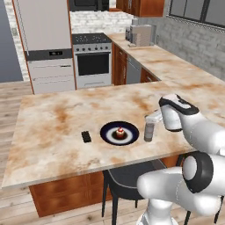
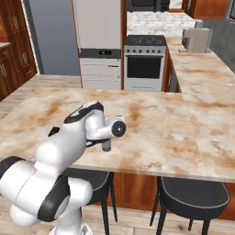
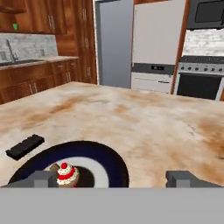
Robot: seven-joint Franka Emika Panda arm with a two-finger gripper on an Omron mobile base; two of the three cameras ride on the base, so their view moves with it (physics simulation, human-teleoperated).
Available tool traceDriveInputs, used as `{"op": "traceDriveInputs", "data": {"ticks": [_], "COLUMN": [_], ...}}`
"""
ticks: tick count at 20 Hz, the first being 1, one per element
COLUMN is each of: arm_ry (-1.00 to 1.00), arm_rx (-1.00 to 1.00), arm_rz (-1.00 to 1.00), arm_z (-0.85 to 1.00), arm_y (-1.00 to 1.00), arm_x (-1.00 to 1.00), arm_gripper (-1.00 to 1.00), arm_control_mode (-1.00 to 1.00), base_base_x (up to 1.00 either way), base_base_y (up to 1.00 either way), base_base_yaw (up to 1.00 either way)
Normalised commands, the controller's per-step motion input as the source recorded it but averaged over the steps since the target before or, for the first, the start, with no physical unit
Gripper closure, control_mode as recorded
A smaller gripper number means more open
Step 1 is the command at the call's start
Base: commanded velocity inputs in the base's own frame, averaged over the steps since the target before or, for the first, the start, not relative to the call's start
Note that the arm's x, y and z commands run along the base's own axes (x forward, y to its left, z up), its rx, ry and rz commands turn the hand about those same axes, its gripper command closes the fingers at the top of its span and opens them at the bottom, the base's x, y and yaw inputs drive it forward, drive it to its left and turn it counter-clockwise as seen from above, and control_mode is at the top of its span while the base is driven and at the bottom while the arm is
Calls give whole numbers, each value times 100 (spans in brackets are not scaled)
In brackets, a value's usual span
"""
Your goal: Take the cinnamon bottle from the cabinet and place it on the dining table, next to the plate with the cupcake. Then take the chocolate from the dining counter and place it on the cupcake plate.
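The tool [image 3: 112, 178] hovers low over the marbled surface [image 1: 52, 132] with its two fingertips [image 3: 43, 178] spread wide apart and nothing between them. The cinnamon bottle [image 1: 149, 130] stands upright on the surface just under the tool, free of its fingers and just beside the dark plate [image 1: 108, 133]. Ahead of the tool and slightly to one side, the cupcake [image 3: 67, 174] sits at the middle of that plate. The chocolate [image 3: 25, 145] lies flat on the surface beyond the plate's far side, near it but apart

No legible text, labels or numbers anywhere.
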Motion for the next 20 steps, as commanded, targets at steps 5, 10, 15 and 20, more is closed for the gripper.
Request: {"op": "traceDriveInputs", "data": {"ticks": [5, 10, 15, 20], "arm_ry": [1, 23, 43, 46], "arm_rx": [-9, -9, -1, -9], "arm_rz": [0, 0, 0, -8], "arm_z": [100, 100, 100, 12], "arm_y": [39, 98, 100, 100], "arm_x": [-6, -27, -48, -17], "arm_gripper": [-100, -100, -100, -100], "arm_control_mode": [-100, -100, -100, -100], "base_base_x": [0, 0, 0, 0], "base_base_y": [0, 0, 0, 0], "base_base_yaw": [0, 0, 0, 0]}}
